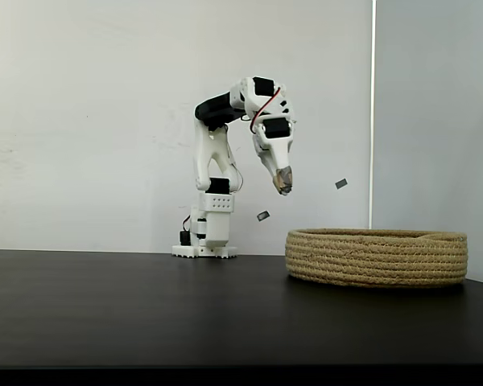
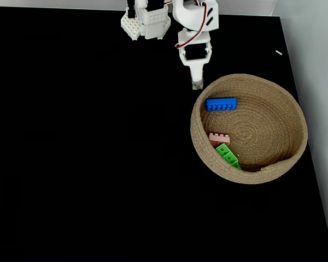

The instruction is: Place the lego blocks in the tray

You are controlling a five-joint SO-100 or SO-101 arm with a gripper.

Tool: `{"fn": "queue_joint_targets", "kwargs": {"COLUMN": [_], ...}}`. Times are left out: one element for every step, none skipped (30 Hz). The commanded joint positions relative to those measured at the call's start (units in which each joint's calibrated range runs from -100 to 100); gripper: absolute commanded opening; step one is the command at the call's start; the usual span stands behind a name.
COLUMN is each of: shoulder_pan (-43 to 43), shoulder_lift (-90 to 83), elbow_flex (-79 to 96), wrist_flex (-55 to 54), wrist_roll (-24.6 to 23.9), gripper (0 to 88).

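Since the blue brick point(image 2: 221, 103), pink brick point(image 2: 219, 138) and green brick point(image 2: 228, 156) all lie in the tray point(image 2: 295, 117) at right of frame, you're finished; the gripper point(image 2: 197, 83) hangs closed and empty at its upper-left rim, so just retract.

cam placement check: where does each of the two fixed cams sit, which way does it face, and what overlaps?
A fixed view: near table height, looking sideways at the arm against the wall, gripper up beside the basket.
A fixed view: above, looking down on the black table, the arm's base at the top edge; blue, pink and green bricks lie in the basket.
Shared: arm, gripper, basket, table.
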Motion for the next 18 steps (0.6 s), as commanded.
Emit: {"fn": "queue_joint_targets", "kwargs": {"shoulder_pan": [2.88,3.45,3.95,4.44,5.1,5.76,6.5,7.49,8.56,9.8,11.2,12.19,12.77,12.93,13.1,13.1,13.1,13.1], "shoulder_lift": [-14.97,-17.55,-20.13,-22.88,-25.98,-28.99,-32.17,-35.35,-38.53,-41.54,-44.55,-47.64,-50.48,-53.32,-56.07,-58.48,-60.8,-62.78], "elbow_flex": [7.64,10.38,12.93,15.57,18.4,21.41,25.06,28.98,33.18,37.83,42.11,46.22,49.23,51.42,52.97,53.79,54.43,54.88], "wrist_flex": [0.42,0.5,0.5,0.5,0.5,0.34,0.25,0.17,-1.08,-3.08,-5.66,-7.99,-8.74,-8.33,-7.24,-5.66,-3.49,-1.58], "wrist_roll": [1.71,2.2,2.78,3.22,4.1,5.52,7.77,9.96,11.48,13.04,14.41,15.48,16.07,16.51,16.65,16.51,16.41,16.41], "gripper": [0.3,0.3,0.3,0.3,0.3,0.2,0.2,0.2,0.2,0.2,0.2,0.2,0.2,0.2,0.2,0.2,0.2,0.2]}}
